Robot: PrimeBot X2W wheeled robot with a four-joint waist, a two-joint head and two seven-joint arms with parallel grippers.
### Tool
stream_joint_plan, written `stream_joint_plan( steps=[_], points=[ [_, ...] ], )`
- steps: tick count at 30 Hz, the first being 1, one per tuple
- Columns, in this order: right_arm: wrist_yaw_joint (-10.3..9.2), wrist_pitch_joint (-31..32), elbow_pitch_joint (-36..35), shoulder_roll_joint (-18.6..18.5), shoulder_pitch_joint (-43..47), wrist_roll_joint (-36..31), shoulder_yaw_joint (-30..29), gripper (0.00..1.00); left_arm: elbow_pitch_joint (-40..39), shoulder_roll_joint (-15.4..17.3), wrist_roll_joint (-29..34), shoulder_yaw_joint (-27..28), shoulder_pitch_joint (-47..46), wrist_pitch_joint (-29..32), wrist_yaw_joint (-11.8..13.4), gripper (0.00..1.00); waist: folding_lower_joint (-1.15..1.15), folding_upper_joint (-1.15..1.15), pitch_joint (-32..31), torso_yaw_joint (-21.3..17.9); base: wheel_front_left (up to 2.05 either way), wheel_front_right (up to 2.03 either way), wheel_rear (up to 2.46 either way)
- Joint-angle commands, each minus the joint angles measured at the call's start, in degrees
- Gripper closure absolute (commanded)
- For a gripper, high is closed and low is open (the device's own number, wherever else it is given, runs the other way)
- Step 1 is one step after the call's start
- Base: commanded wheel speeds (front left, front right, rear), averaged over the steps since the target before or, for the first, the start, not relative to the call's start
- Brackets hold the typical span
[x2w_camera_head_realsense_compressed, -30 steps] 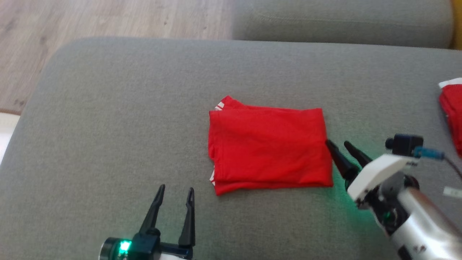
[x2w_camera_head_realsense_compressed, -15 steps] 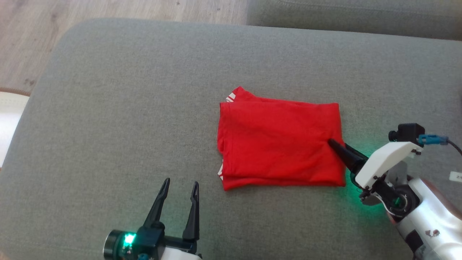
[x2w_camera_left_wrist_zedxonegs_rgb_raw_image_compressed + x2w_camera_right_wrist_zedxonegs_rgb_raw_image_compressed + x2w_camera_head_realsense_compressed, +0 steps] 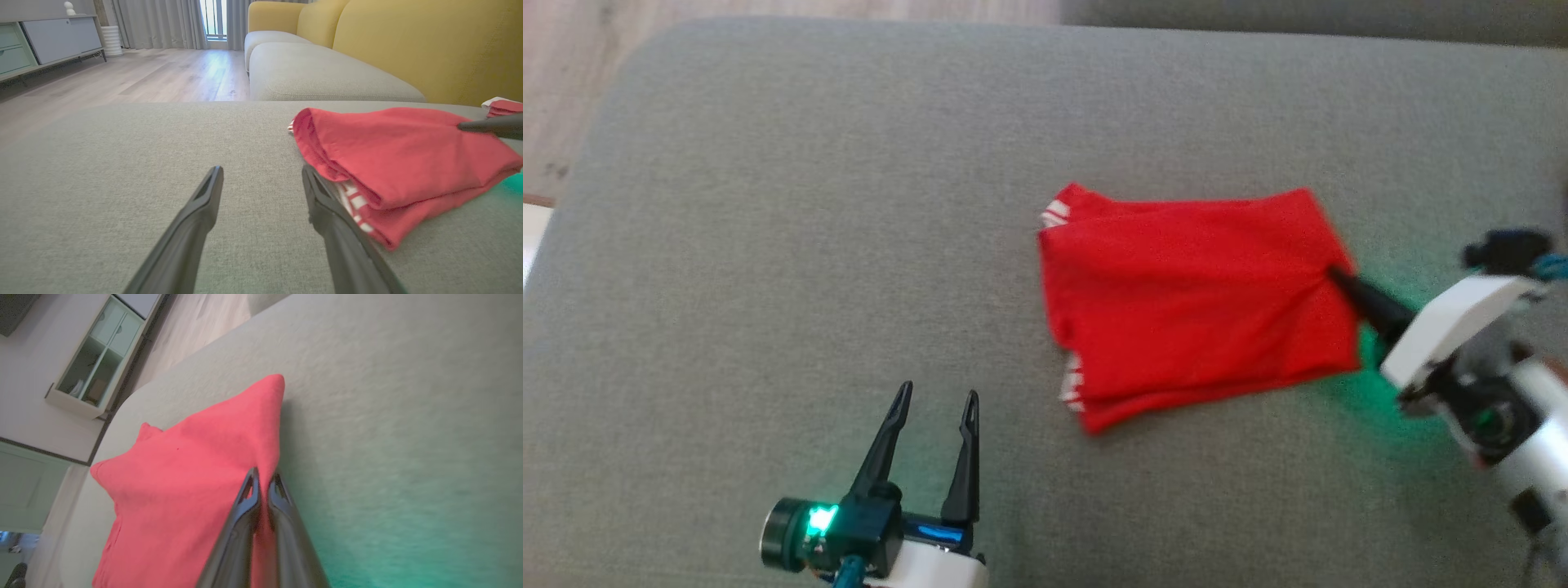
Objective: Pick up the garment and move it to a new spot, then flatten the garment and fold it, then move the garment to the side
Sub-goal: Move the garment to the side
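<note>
The garment [image 3: 1192, 298] is a folded red piece with white-striped trim, lying on the grey sofa cushion [image 3: 809, 204]. My right gripper [image 3: 1335, 275] is shut on the garment's right edge, and the cloth puckers toward the pinch. In the right wrist view the right gripper [image 3: 263, 482] has red fabric [image 3: 192, 477] caught between its fingers. My left gripper [image 3: 935, 400] stands open above the bare cushion, below and left of the garment. In the left wrist view the left gripper [image 3: 261, 175] has the garment [image 3: 400, 151] just to its right.
A second grey seat cushion [image 3: 318, 73] and a yellow backrest [image 3: 429, 41] lie beyond. Another red cloth [image 3: 504, 107] rests at the far right. Wooden floor [image 3: 572, 73] borders the cushion's left edge.
The right gripper slid onto the garment's right edge and shut on it, and the cloth's right side has been drawn rightward and skewed. The head camera shifted. The left gripper stayed open.
</note>
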Motion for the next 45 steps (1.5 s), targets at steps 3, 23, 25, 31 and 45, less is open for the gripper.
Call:
stream_joint_plan(
  steps=[3, 23, 25, 31, 45],
  points=[
    [-0.05, -1.2, -2.8, -7.4, -4.3, -1.0, -0.3, 1.00, -2.3, -0.4, 0.2, 1.5, -3.0, -0.6, 0.3, 0.00, 0.00, 0.00, 2.7, -2.4, 0.00, 0.00, 0.00],
    [-0.05, 1.5, -5.3, -30.1, -11.5, -4.3, -11.3, 1.00, -2.6, -0.4, 1.3, 1.2, -10.1, -0.6, -0.4, 0.00, 0.00, 0.00, 11.1, -9.9, 0.00, 0.00, 0.00],
    [-0.05, 1.5, -4.9, -31.2, -11.6, -4.9, -13.0, 1.00, -2.6, -0.4, 1.4, 1.1, -10.7, -0.6, -0.6, 0.00, 0.00, 0.00, 11.7, -10.2, 0.00, 0.00, 0.00],
    [-0.05, 0.8, -2.6, -30.9, -11.2, -9.1, -17.1, 0.00, -1.9, -0.4, 1.2, 1.1, -11.9, -0.6, -0.9, 0.00, 0.00, 0.00, 11.3, -10.4, 0.00, 0.00, 0.00],
    [-0.05, -4.9, -5.7, -10.3, 0.3, -22.0, -14.6, 0.00, -1.9, -0.4, -2.6, 4.4, -5.7, -0.6, 1.8, 0.00, 0.00, 0.00, -4.0, -8.9, 0.00, 0.00, 0.00]
  ],
)
